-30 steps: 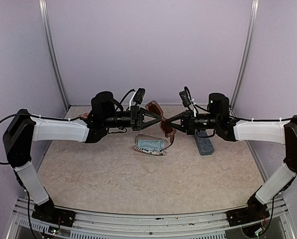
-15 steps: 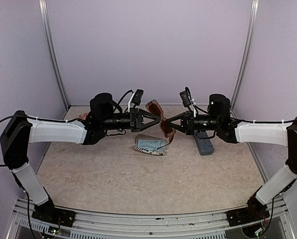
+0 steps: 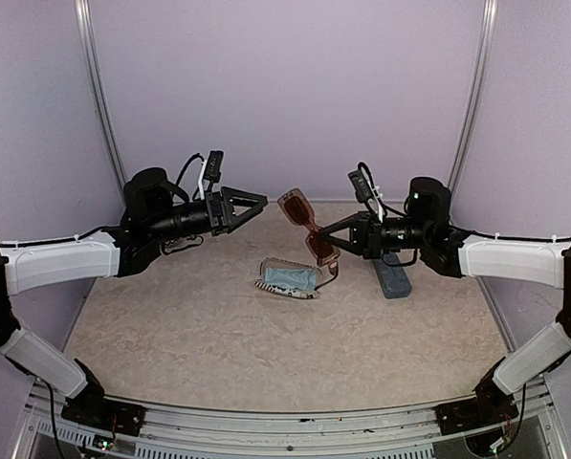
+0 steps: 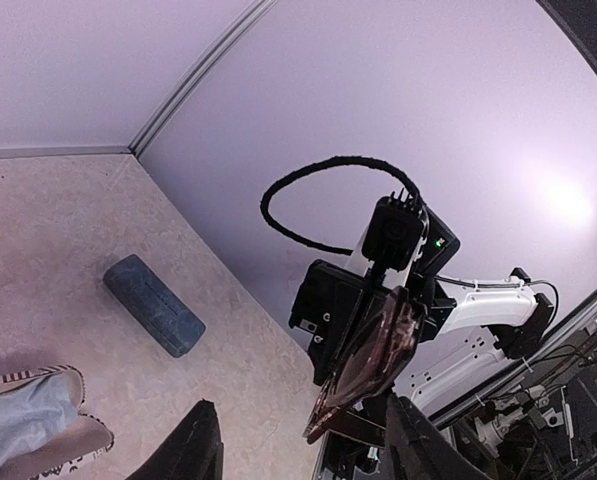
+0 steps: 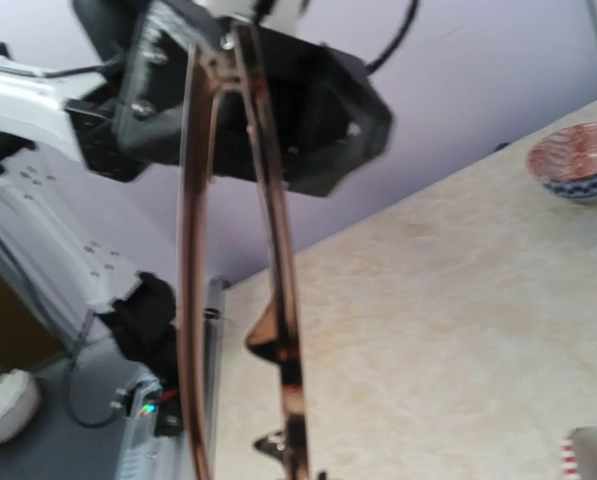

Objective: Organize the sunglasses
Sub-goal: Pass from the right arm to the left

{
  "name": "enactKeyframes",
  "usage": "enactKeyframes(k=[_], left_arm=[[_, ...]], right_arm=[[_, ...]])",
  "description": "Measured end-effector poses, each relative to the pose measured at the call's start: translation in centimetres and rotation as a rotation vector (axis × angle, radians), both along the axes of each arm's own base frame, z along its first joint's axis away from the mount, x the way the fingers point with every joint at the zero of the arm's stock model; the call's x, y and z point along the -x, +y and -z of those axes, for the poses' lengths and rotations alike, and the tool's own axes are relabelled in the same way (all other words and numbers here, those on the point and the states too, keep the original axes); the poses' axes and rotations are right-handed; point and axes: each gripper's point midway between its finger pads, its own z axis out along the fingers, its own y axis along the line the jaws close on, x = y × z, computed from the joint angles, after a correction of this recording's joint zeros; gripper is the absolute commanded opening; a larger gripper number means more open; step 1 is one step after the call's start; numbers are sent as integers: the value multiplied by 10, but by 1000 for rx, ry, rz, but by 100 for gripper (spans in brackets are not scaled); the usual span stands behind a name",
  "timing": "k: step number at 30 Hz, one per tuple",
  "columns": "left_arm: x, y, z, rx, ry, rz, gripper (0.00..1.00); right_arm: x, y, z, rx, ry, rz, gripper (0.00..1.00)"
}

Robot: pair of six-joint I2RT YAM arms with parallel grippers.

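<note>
My right gripper point(image 3: 324, 231) is pinched on the only pair of sunglasses point(image 3: 307, 225) I can see and holds it tilted in the air, near the one striped pouch point(image 3: 287, 278). The frame is thick, rectangular and reddish-brown, with tinted lenses. My left gripper point(image 3: 258, 203) hangs apart from it, fingers point(image 4: 204, 446) spread on nothing. One blue-grey case point(image 3: 392, 277) lies on the table point(image 3: 218, 344) by the right arm.

A stripy pouch point(image 3: 287, 278), a blue-grey case point(image 3: 392, 277) and a little red bowl point(image 5: 578, 160) sit apart on the table point(image 3: 218, 335).
</note>
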Motion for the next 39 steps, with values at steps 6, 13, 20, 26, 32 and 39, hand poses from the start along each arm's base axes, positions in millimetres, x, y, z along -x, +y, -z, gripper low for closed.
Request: enactKeyframes(k=[6, 13, 20, 26, 32, 39], left_arm=[[9, -8, 4, -32, -7, 59, 53], [26, -26, -5, -50, -58, 133, 48], [34, -34, -9, -75, -95, 155, 37], [33, -35, -2, -96, -93, 152, 31], [33, -36, -1, -104, -93, 148, 28], [34, -39, -1, -109, -101, 148, 19]], right_arm=[[11, 0, 0, -49, 82, -60, 0], [14, 4, 0, -68, 151, -98, 0], [17, 7, 0, -77, 182, -120, 0], [18, 7, -4, -87, 184, -124, 0], [19, 7, -4, -89, 191, -127, 0], [23, 11, -4, -88, 192, -140, 0]])
